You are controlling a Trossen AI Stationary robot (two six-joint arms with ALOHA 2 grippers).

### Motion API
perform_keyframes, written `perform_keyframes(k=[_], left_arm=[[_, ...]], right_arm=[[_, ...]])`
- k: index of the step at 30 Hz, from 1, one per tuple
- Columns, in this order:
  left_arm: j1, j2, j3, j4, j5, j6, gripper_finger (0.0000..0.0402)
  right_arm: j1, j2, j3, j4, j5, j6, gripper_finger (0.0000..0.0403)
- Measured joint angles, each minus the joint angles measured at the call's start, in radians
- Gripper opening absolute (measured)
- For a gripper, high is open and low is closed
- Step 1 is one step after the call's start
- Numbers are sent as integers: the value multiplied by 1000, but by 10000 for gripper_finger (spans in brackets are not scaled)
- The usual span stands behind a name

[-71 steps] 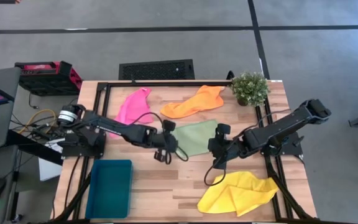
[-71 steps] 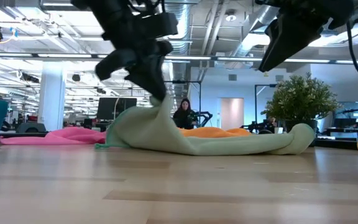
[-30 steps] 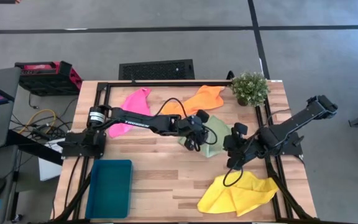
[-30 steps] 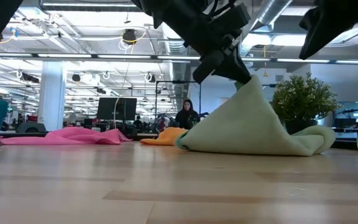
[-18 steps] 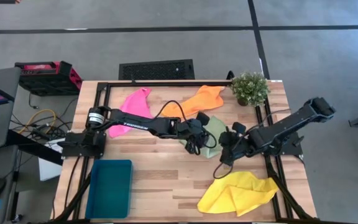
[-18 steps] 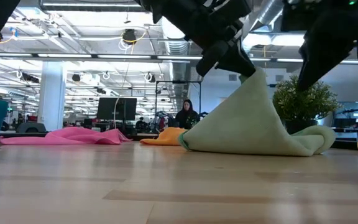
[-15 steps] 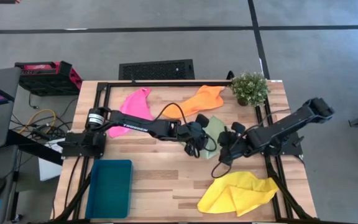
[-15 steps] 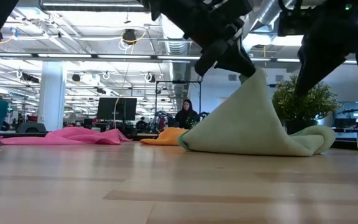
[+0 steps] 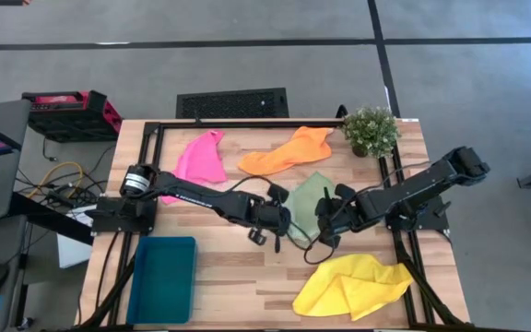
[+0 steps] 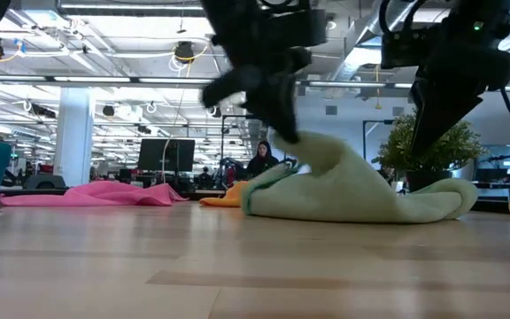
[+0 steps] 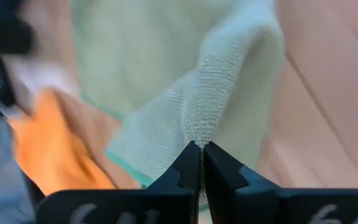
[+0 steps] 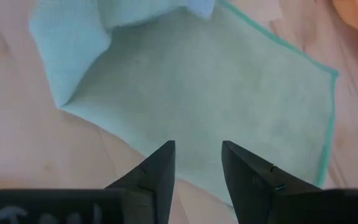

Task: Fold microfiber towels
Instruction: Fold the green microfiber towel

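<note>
The light green towel (image 9: 307,198) lies at the table's middle, partly doubled over; it also shows in the low view (image 10: 361,190). My left gripper (image 9: 272,224) is shut on the towel at its left side. My right gripper (image 9: 324,224) is open and stands low over the towel's near right part (image 12: 191,93). The hot pink towel (image 9: 201,157) and the orange towel (image 9: 289,149) lie flat at the far side. The yellow towel (image 9: 353,284) lies crumpled at the near right. My left gripper pinches a raised fold of the green towel (image 11: 197,134) between its two fingertips, coming from above and slanting down. The held fold (image 10: 304,146) is lifted a little off the table, and the cloth drapes slack from it down to the part lying on the wood. My right gripper: its open fingers (image 12: 160,162) do not touch the towel below them.
A teal bin (image 9: 161,277) stands at the near left corner. A potted plant (image 9: 370,129) stands at the far right corner. Black frame rails (image 9: 247,123) run along the table's edges. Bare wood shows between the bin and the yellow towel.
My left gripper has gone down and toward the table's near left, still shut on the green towel; the tall tented peak has sunk to a low drape, and the cloth is drawn leftward. My right gripper has come down and leftward over the towel's right part.
</note>
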State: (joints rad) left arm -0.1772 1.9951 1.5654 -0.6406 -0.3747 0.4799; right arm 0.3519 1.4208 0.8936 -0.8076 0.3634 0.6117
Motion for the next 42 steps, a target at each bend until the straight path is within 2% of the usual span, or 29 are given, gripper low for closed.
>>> perform_keyframes(k=[8, 12, 20, 27, 34, 42], left_arm=[[-96, -17, 0, -314, 9, -240, 0], [-146, -17, 0, -401, 67, -371, 0], [-258, -17, 0, -508, 105, -557, 0], [-323, -16, 0, -559, 111, -674, 0], [-343, -15, 0, -608, 104, -749, 0], [-333, -15, 0, -601, 15, -737, 0]], right_arm=[[-3, 31, 0, 36, 2, -17, 155], [-8, 86, 1, 68, 21, -18, 155], [-17, 206, 1, 180, 26, -31, 155], [-19, 273, 0, 264, -25, -44, 155], [-6, 338, 5, 347, -66, -39, 155], [2, 323, 1, 357, -77, -44, 155]])
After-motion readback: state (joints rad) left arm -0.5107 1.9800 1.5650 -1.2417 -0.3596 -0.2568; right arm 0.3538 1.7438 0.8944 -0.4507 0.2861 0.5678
